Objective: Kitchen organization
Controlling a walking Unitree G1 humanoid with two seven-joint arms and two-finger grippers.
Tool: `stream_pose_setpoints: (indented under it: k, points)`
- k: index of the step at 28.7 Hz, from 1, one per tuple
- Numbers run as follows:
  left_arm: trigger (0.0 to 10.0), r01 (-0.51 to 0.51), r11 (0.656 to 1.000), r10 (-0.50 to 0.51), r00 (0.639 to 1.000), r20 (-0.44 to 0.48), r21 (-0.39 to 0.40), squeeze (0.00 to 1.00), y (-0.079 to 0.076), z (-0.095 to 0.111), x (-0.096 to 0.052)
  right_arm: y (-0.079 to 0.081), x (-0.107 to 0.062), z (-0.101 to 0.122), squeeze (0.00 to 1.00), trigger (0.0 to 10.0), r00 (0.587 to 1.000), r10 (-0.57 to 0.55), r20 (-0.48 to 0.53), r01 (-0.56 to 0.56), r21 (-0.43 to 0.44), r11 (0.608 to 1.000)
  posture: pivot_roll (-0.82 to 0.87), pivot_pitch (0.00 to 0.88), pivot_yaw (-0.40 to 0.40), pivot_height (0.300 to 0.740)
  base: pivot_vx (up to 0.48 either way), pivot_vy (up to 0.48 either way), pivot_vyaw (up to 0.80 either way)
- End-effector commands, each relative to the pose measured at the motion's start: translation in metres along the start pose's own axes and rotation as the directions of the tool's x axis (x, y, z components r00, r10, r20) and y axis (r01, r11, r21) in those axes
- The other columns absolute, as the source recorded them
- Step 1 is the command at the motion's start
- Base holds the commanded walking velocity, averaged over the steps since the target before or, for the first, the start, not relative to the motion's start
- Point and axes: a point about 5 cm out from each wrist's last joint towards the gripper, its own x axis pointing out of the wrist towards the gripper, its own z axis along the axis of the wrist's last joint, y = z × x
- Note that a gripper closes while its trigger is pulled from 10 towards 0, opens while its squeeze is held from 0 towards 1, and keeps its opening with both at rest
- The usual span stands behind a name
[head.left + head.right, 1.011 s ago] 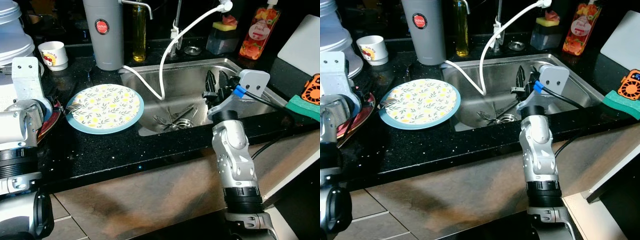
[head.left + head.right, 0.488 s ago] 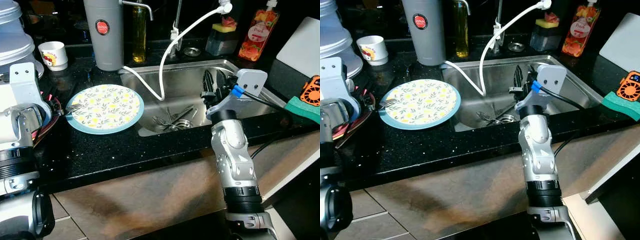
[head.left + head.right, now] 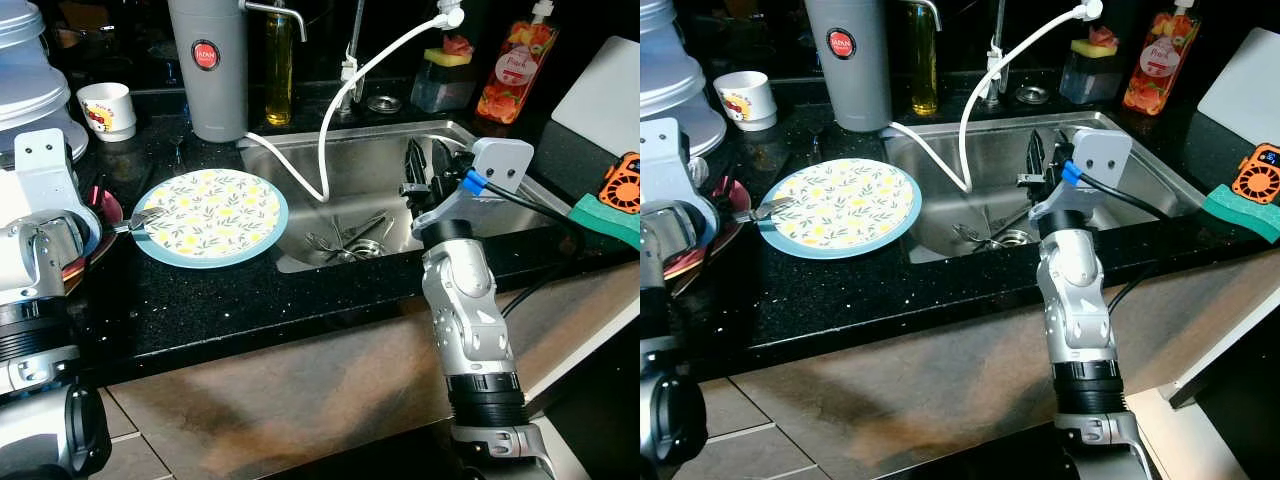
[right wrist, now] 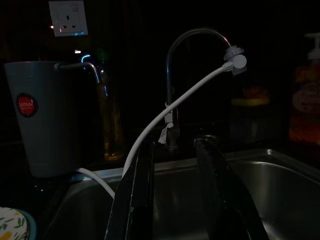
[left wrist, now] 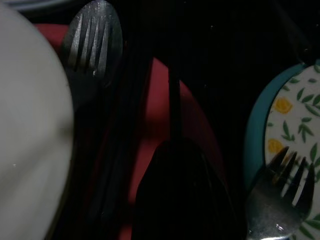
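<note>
Ahead, from my head cameras, a black speckled bench (image 3: 250, 300) surrounds a steel sink (image 3: 365, 160) holding loose cutlery (image 3: 345, 238), with a white hose (image 3: 340, 110) looping down into it. A floral plate (image 3: 210, 215) lies left of the sink, and a fork (image 3: 145, 217) rests on its left rim. My right gripper (image 3: 428, 165) hangs over the sink, forearm upright. My left arm is bent at the bench's left end.

Left wrist view: the fork's tines lie on the plate's teal rim beside a red dish (image 5: 165, 125); whether these fingers are parted, I cannot tell.

Right wrist view: my fingers (image 4: 137, 195) are spread, empty, aimed at the tap (image 4: 192, 45).
</note>
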Motion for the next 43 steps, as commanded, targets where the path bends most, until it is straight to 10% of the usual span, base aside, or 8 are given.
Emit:
stream_pose_setpoints:
  k: [1, 3, 17, 18, 24, 27, 35, 43]
  points:
    - [0.0, 0.029, 0.995, -0.048, 0.979, 0.199, 0.097, 0.00, -0.015, 0.021, -0.008, -0.002, 0.001, 0.001, 0.00, 10.0, 1.000, -0.005, 0.001, 0.005, -0.003, 1.000, 0.21, 0.034, -0.043, 0.740, 0.000, 0.000, 0.00]
    - [10.0, 0.050, 0.987, -0.098, 0.942, 0.322, 0.155, 0.00, -0.029, 0.035, -0.016, -0.002, 0.001, 0.001, 0.00, 10.0, 1.000, -0.004, 0.001, 0.004, -0.003, 1.000, 0.21, 0.034, -0.043, 0.740, 0.000, 0.000, 0.00]
    - [10.0, 0.606, 0.788, -0.610, 0.740, 0.283, 0.113, 0.00, -0.173, 0.020, -0.015, 0.003, 0.006, 0.003, 0.00, 10.0, 1.000, 0.004, 0.012, -0.004, 0.007, 1.000, 0.19, 0.024, -0.047, 0.740, 0.000, 0.000, 0.00]
    - [10.0, 0.622, 0.778, -0.623, 0.744, 0.243, 0.089, 1.00, -0.190, 0.014, -0.006, 0.003, 0.006, 0.004, 0.00, 10.0, 1.000, 0.002, 0.015, -0.002, 0.005, 1.000, 0.18, 0.023, -0.044, 0.740, 0.000, 0.000, 0.00]
    - [10.0, 0.740, 0.672, -0.691, 0.638, 0.340, -0.026, 1.00, -0.214, 0.028, -0.007, 0.002, 0.005, 0.006, 0.00, 10.0, 1.000, -0.005, 0.023, 0.005, 0.003, 1.000, 0.16, 0.020, -0.035, 0.740, 0.000, 0.000, 0.00]
    - [10.0, 0.837, 0.545, -0.709, 0.435, 0.555, 0.040, 0.00, -0.183, 0.061, -0.033, -0.001, 0.002, 0.006, 0.00, 10.0, 1.000, -0.017, 0.020, 0.017, 0.004, 1.000, 0.17, 0.031, -0.041, 0.740, 0.000, 0.000, 0.00]
    - [10.0, 0.185, 0.954, -0.275, 0.852, 0.445, 0.235, 0.00, -0.101, 0.044, -0.006, 0.004, 0.003, 0.003, 0.00, 10.0, 1.000, 0.000, 0.008, -0.001, 0.017, 1.000, 0.21, 0.050, -0.058, 0.740, 0.000, 0.000, 0.00]
    - [10.0, -0.086, 0.966, 0.007, 0.951, 0.308, 0.245, 0.00, -0.047, 0.014, -0.009, 0.007, 0.002, 0.000, 0.00, 10.0, 1.000, 0.014, -0.001, -0.014, 0.025, 1.000, 0.23, 0.061, -0.049, 0.740, 0.000, 0.000, 0.00]
